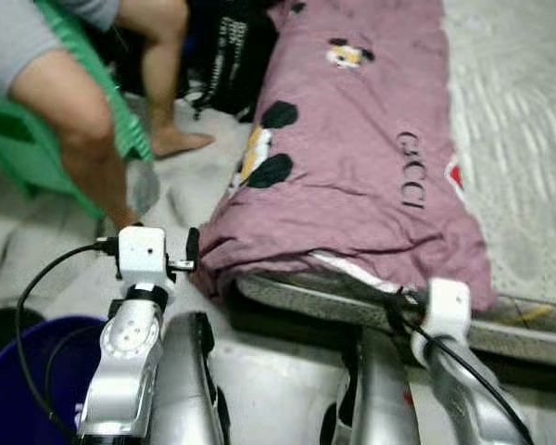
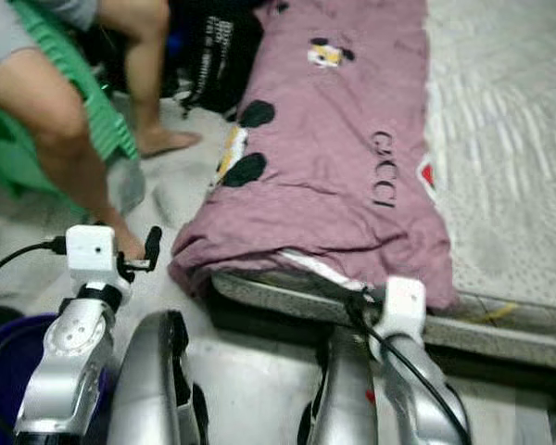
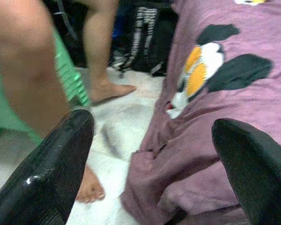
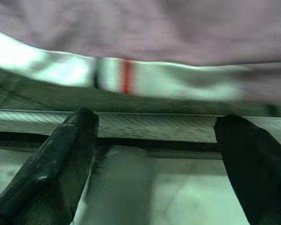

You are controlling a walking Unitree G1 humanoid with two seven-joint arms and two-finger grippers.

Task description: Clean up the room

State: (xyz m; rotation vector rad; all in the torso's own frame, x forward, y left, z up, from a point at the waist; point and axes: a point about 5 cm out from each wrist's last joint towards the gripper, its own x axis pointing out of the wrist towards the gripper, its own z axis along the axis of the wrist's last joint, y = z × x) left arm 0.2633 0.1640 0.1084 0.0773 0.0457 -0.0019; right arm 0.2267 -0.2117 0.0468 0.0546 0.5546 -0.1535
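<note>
Both grippers, left [image 3: 152,164] and right [image 4: 157,154], hold their jaws apart before a mauve blanket [image 1: 352,158] draped at 12 o'clock over the bed [image 1: 528,139].

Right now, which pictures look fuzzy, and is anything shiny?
Left wrist view: the person's leg is smeared with blur; a glint sits on one left claw finger. Right wrist view: the purple blanket is soft and out of focus. Eye views: slightly blurred throughout.
</note>
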